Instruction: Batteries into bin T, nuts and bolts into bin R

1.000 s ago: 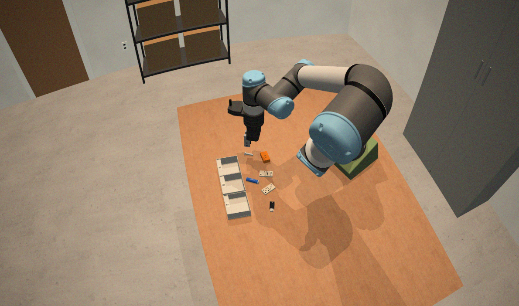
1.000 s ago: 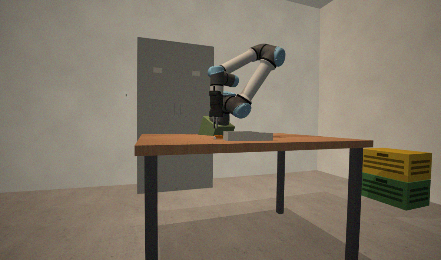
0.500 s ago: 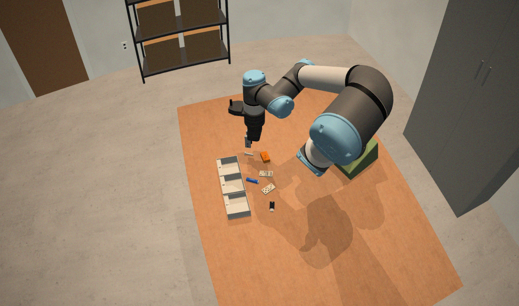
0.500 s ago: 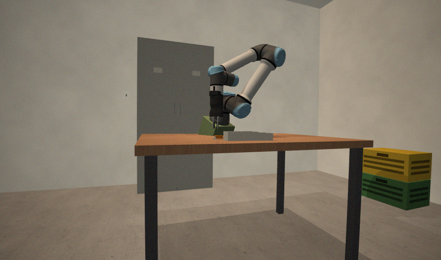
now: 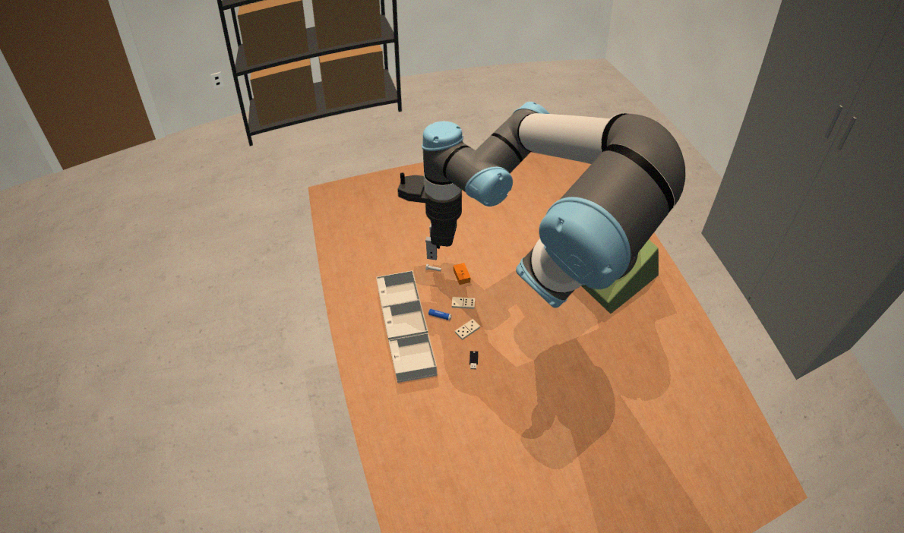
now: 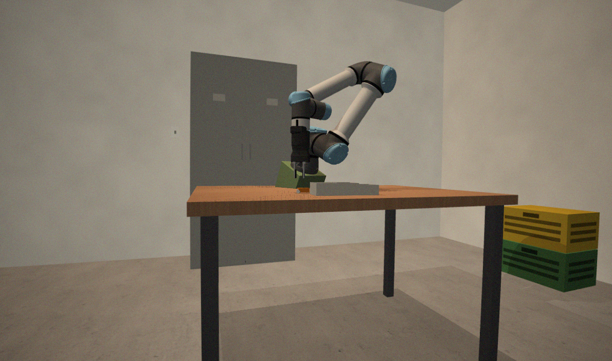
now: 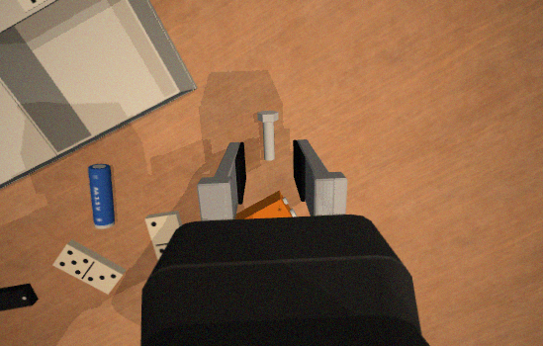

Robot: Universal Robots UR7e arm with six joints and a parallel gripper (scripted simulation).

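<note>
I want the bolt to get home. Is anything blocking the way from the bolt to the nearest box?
Nothing visible blocks it. The bolt lies on bare table next to the nearest box, with only wood between them. The hand hangs open above the bolt, not gripping it. The orange block sits on the far side, out of that path.

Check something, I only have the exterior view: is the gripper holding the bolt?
Observer: No. The wrist view shows the gripper open, with the bolt lying on the table below it.
Operator: Anything in the bins?
Observer: The top view shows all three bins with nothing inside.
Operator: Battery?
Observer: The blue battery lies on the table beside the bins, outside them.
</note>
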